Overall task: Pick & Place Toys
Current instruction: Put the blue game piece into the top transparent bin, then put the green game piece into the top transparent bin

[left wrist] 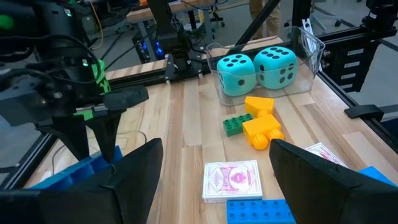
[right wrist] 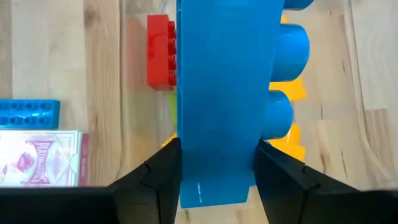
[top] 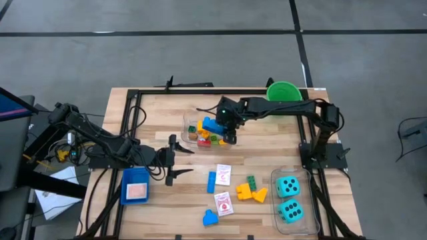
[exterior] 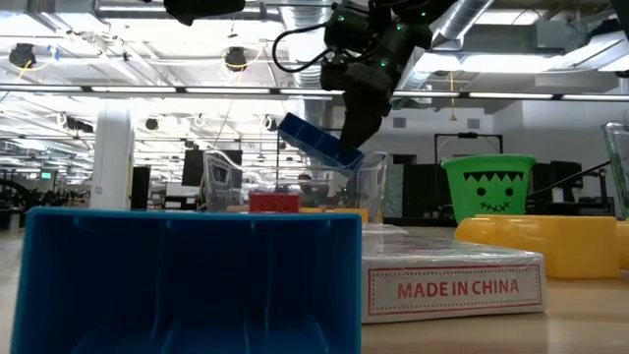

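High view: right gripper (top: 229, 131) over the clear tub (top: 189, 123) near the tabletop's far-middle, fingers clamped on a large blue brick (top: 212, 125) above the tub's mixed bricks; left gripper (top: 179, 160) parked toward the left edge beside the blue tray (top: 135, 186), fingers spread wide, holding nothing. Two teal dice (top: 289, 199) sit in another clear tub at the near right corner; card packs, yellow, green and blue bricks lie between. Low view: blue brick (exterior: 319, 143) hangs tilted in the fingers, just above the tub rim. Left wrist view: wide fingers (left wrist: 134, 171) empty, dice (left wrist: 258, 68) beyond. Right wrist view: blue brick (right wrist: 217, 93) fills the gap between both fingers (right wrist: 158, 174), studs facing sideways, glossy plastic; red brick (right wrist: 160, 53) below.
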You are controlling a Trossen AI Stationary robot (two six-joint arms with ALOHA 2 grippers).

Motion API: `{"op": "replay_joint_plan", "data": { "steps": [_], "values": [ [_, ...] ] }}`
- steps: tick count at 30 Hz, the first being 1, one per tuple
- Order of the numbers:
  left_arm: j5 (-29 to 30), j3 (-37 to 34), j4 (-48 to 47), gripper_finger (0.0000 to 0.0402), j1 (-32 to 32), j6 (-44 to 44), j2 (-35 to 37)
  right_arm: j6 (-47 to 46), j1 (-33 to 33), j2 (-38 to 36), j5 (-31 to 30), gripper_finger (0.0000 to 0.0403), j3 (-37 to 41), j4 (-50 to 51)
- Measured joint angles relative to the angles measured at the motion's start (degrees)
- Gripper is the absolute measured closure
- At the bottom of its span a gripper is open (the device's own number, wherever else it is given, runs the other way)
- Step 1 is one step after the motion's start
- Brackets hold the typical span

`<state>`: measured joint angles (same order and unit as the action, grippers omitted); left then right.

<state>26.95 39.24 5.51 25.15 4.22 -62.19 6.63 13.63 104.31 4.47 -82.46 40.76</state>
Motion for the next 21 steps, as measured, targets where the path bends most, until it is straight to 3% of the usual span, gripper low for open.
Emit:
{"op": "replay_joint_plan", "data": {
  "steps": [7,21],
  "values": [
    [0.0,0.0,0.0,0.0112,0.0,0.0,0.0,0.0,0.1,0.0,0.0,0.0226,0.0,-0.3],
    [0.0,0.0,-0.2,0.0112,0.0,-0.1,0.0,-0.5,0.0,0.0,0.0,0.0143,0.0,-0.7]
  ]
}}
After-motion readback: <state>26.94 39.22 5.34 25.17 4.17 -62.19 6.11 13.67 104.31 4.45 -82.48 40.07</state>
